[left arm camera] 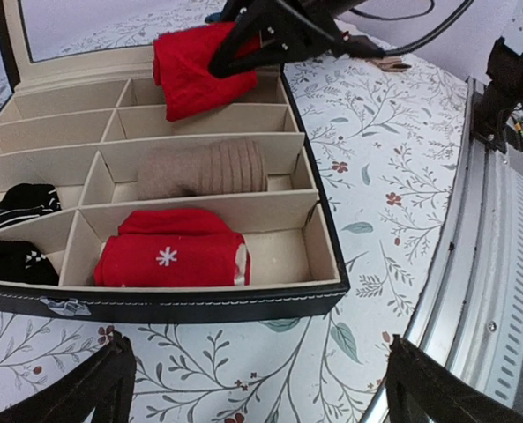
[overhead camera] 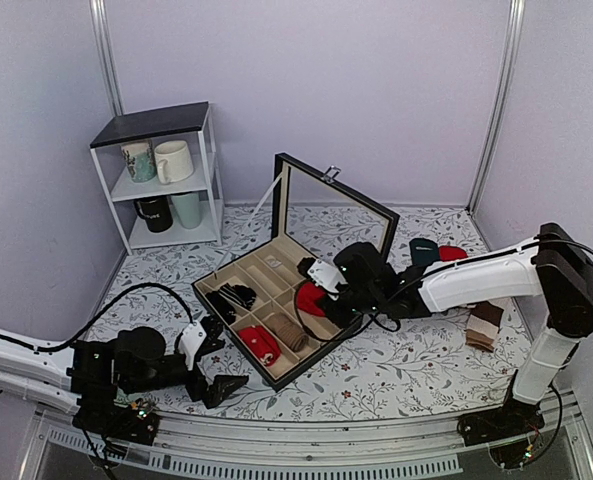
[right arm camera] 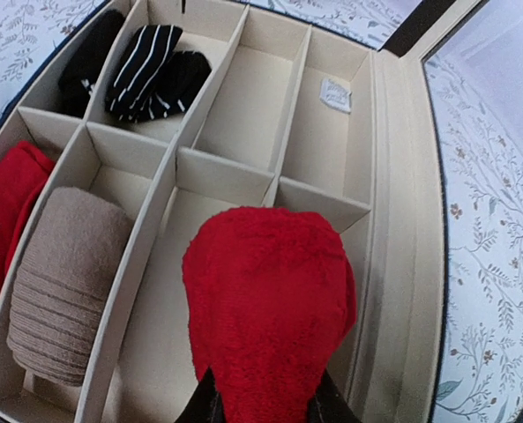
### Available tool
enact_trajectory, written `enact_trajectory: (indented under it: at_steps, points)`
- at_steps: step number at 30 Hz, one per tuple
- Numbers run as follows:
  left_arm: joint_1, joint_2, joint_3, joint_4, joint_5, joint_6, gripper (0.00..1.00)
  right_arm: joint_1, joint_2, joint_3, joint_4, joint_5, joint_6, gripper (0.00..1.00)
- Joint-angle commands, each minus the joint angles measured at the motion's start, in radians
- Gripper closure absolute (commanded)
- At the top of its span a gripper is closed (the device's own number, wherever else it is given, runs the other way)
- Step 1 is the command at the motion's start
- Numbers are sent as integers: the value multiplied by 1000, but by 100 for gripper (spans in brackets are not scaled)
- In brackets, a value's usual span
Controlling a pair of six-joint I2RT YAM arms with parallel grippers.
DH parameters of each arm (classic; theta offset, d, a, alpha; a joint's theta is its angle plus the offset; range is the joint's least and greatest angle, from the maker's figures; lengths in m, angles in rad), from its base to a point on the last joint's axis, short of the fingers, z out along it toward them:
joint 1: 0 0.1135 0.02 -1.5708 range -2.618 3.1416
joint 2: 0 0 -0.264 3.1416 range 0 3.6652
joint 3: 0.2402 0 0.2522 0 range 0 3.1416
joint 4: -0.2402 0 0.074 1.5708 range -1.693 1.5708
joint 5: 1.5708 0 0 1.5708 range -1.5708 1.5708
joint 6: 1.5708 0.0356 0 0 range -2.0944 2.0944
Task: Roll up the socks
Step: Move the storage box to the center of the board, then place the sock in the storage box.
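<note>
Rolled socks in right pincer, above box

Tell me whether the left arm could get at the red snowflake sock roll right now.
Probably yes. The snowflake roll lies uncovered in the nearest compartment, ahead of the open left gripper. Only the low front wall stands between, and the right gripper holds red socks farther back.

We see only dark finger stubs of the right tool at the bottom edge of its wrist view; the red sock roll covers their grip. The left tool is likewise cropped to two fingers. The white tag in the box is too small to read.
</note>
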Motion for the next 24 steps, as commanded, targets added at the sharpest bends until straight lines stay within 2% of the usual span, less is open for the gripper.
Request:
enact_trajectory:
  at_steps: [1,11,16,20,24]
  points:
    - [13,-3,-6,20,7,9,0,6,-78,48,-36,93,-16,99]
    - [14,-4,-8,20,10,9,1,8,5,43,79,366,-146,99]
    - [13,-5,-8,20,13,10,0,6,58,19,159,378,-232,99]
    - [13,-10,-10,20,15,11,1,8,95,-19,227,425,-261,100]
    - [13,-18,-14,22,19,12,0,9,120,-50,252,400,-270,99]
